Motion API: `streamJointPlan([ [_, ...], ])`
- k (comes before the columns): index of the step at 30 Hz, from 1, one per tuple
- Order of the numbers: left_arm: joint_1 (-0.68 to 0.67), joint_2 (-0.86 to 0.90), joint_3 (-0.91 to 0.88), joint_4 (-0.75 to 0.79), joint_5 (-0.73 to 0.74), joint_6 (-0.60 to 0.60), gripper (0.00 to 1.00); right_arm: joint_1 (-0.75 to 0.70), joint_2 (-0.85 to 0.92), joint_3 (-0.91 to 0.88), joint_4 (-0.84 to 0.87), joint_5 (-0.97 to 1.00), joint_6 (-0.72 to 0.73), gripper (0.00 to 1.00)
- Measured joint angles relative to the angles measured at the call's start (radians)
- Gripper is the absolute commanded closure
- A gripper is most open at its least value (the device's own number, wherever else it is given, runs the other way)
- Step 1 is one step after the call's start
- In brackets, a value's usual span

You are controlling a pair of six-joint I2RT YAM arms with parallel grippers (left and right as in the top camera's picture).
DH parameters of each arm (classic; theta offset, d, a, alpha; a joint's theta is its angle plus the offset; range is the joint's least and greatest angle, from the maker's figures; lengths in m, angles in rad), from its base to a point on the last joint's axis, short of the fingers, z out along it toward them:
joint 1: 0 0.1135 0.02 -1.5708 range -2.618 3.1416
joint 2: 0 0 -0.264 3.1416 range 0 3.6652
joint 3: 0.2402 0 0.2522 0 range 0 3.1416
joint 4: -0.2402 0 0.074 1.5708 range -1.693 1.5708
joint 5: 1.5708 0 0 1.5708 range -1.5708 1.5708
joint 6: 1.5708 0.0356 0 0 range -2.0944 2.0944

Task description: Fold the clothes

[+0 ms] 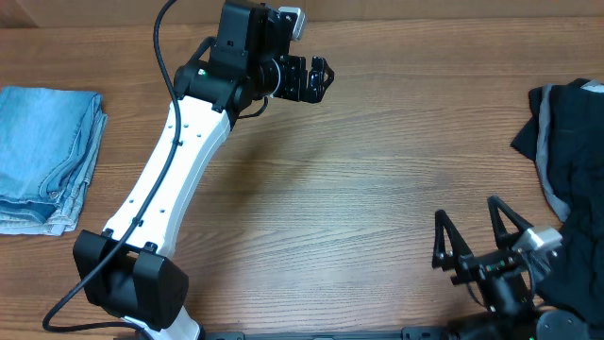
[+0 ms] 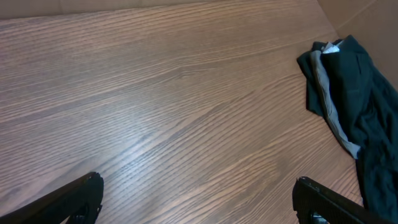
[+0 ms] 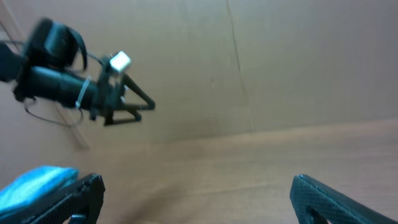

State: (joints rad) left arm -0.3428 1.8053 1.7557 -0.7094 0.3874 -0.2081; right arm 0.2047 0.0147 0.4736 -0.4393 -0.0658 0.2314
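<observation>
The clothes are in view in every frame. My left gripper (image 1: 321, 76) hangs open over bare wood at the far middle of the table (image 1: 359, 189), its arm stretched out from the near left. In the left wrist view the left gripper (image 2: 199, 190) has only wood grain between its two dark fingertips. My right gripper (image 1: 466, 213) stands open at the near right, fingers pointing away over the table. The right wrist view shows the right gripper (image 3: 196, 186) with nothing between its fingertips.
A folded pile of pale, washed-out blue jeans (image 1: 42, 156) lies at the left edge, and shows as a blue patch (image 3: 37, 180) in the right wrist view. A crumpled black garment with a grey edge (image 1: 571, 132) (image 2: 351, 87) lies at the right edge. The left arm (image 3: 81, 90) reaches across the far side.
</observation>
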Motion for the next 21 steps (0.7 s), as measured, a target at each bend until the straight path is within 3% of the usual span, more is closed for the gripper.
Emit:
streamJointPlan([
  [5,0.0,0.0,0.0,0.0,0.0,0.0,0.0,0.0,0.0,-0.269,0.454,0.022,0.0,0.0],
  [8,0.0,0.0,0.0,0.0,0.0,0.0,0.0,0.0,0.0,-0.379,0.603,0.031,0.0,0.0],
  [16,0.0,0.0,0.0,0.0,0.0,0.0,0.0,0.0,0.0,-0.455,0.662,0.033,0.0,0.0],
  [21,0.0,0.0,0.0,0.0,0.0,0.0,0.0,-0.032,-0.001,-0.455,0.516,0.033,0.001,0.0],
])
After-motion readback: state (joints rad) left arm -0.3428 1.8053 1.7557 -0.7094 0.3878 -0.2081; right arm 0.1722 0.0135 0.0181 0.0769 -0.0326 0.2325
